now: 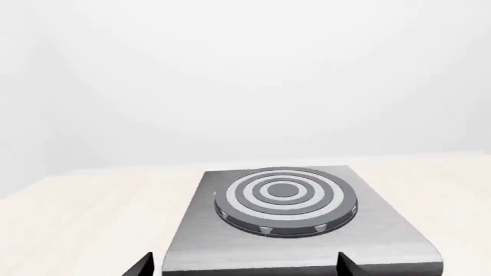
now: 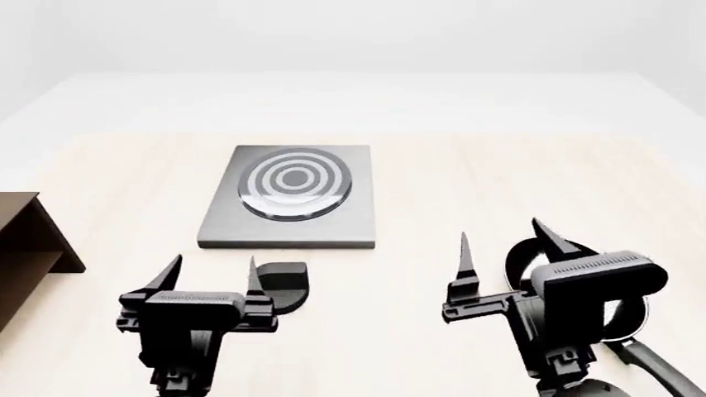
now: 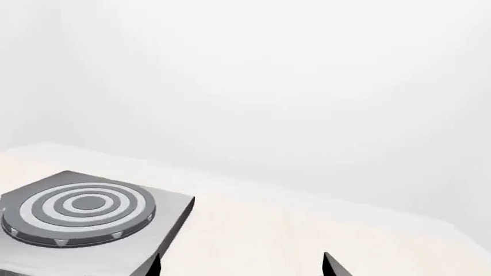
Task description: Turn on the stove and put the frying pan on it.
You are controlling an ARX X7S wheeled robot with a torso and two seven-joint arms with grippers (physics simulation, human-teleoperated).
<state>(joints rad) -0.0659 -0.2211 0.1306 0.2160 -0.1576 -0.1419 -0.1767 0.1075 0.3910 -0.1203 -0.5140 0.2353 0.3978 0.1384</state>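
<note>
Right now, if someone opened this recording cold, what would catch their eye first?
The grey stove with its ringed burner sits mid-table, nothing on it. Nearer the robot, both grippers hang open: the left gripper by a small black knob, the right gripper above the frying pan, which it mostly hides. A dark wooden shelf pokes in at the table's left edge.
</note>
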